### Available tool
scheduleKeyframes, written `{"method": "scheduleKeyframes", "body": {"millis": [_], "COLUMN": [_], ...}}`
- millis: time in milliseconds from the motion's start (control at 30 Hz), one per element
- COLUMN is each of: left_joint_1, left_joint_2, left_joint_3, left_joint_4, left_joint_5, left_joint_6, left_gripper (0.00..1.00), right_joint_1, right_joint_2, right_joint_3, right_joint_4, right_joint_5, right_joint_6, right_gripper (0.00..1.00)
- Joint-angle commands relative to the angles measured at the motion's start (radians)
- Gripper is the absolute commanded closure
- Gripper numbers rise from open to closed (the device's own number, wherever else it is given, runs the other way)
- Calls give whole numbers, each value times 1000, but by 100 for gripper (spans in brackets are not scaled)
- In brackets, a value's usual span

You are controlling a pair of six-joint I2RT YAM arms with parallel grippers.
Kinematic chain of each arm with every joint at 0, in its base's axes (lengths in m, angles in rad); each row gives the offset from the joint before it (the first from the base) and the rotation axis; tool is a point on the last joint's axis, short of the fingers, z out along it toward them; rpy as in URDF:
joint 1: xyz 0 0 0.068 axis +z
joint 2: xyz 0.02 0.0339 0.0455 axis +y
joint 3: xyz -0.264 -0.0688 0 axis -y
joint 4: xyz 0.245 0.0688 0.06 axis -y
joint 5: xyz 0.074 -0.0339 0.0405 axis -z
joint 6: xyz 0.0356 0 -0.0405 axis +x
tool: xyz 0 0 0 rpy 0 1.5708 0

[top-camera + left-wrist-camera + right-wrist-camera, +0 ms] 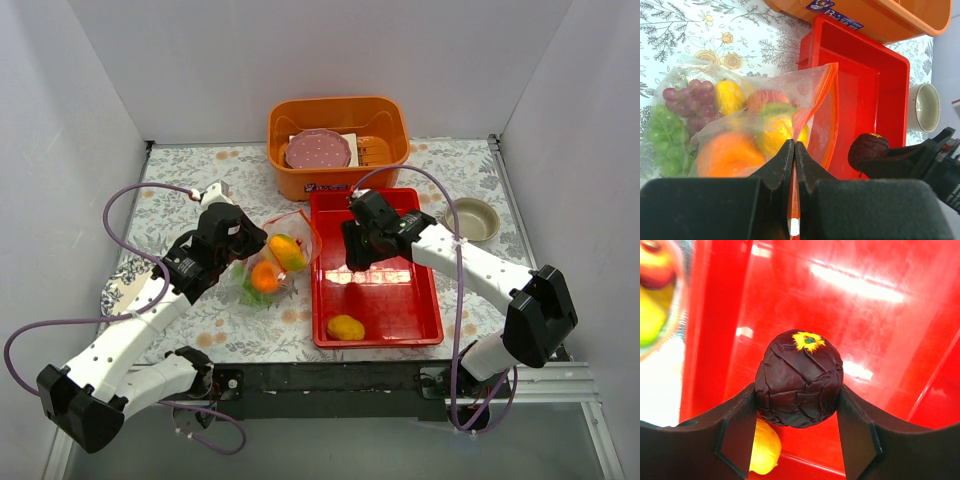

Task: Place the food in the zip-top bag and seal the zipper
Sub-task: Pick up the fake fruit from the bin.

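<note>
1. The zip-top bag [805, 95] is clear, crinkled plastic. It lies on the floral table [180, 175], just beside the left wall of the red tray [420, 300], with its mouth facing the tray.
2. The zipper [834, 107] is a thin orange-red strip along the mouth edge. It bows outward, so the mouth is unsealed.
3. Bag contents seen from the left wrist view:
   - an orange [727, 155]
   - purple grapes [692, 97]
   - green grapes [665, 140]
   - a yellow mango [730, 95]
   - a red piece [767, 97]
4. The left gripper [794, 150] has its fingers pressed together, pinching the bag's mouth edge. The orange-red strip runs between the 2 fingers.
5. The right gripper [799, 400] hangs over the tray near its left wall. Its fingers clamp a dark-red piece [799, 379] from both sides. The piece is round, with a wrinkled skin and a yellow-green spot on top, and it is clear of the tray floor.
6. The tray holds 1 loose item: a yellow piece [346, 327] near its front-left corner.
7. The orange basket [285, 130] stands behind the tray and holds a pink plate [318, 152].
8. A small beige bowl [473, 218] sits to the right of the tray.
</note>
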Motion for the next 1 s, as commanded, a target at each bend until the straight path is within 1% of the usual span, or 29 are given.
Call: {"method": "scheduleKeyframes", "body": {"millis": [0, 100, 133, 267, 433, 600, 733, 967], "left_joint_1": [5, 6, 5, 5, 5, 5, 5, 6], "left_joint_2": [-16, -7, -6, -5, -5, -5, -19, -8], "left_joint_3": [7, 10, 11, 8, 14, 19, 20, 27], "left_joint_4": [0, 3, 3, 3, 3, 3, 0, 6], "left_joint_5": [6, 11, 13, 22, 31, 37, 46, 51], "left_joint_6": [31, 38, 38, 35, 33, 38, 31, 41], "left_gripper": [100, 100, 100, 100, 100, 100, 100, 100], "right_joint_1": [-6, -6, -6, -6, -6, -4, -4, 13], "right_joint_2": [-32, -59, -64, -64, -7, 66, 123, 186], "right_joint_3": [74, 77, 75, 83, 127, 152, 158, 167], "right_joint_4": [58, 113, 156, 259, 343, 421, 469, 511], "right_joint_5": [-28, -83, -121, -195, -360, -454, -574, -668], "right_joint_6": [-33, -16, -9, 20, 34, 51, 62, 51], "right_gripper": [71, 71, 71, 71, 71, 71, 71, 71]}}
